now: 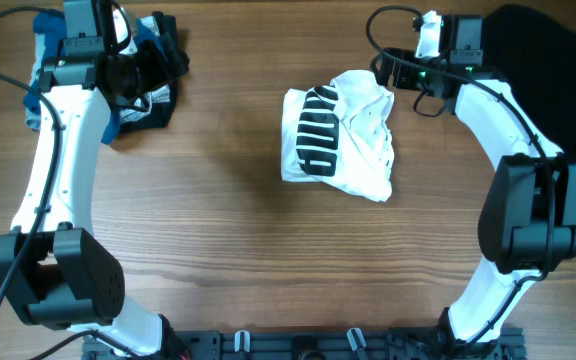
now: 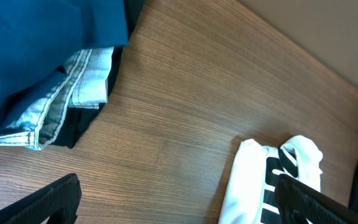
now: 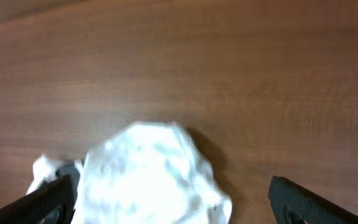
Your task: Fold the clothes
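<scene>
The white T-shirt (image 1: 338,135) with black striped lettering lies folded into a rough packet at the table's middle. My right gripper (image 1: 386,70) hovers at its far right corner. In the right wrist view the gripper (image 3: 173,208) is open, its fingers (image 3: 309,202) wide apart, with a white bunch of the T-shirt (image 3: 151,174) beneath and between them. My left gripper (image 1: 133,75) stands open over the pile of blue, grey and black clothes (image 1: 153,95) at the far left. Its wrist view shows the gripper (image 2: 179,208) above bare wood, the blue garment (image 2: 36,56) and the T-shirt (image 2: 250,186).
A plain black garment (image 1: 558,60) lies at the far right corner behind the right arm. A pale denim hem (image 2: 73,93) sticks out from under the blue cloth. Bare wooden table (image 1: 218,230) stretches in front of the T-shirt.
</scene>
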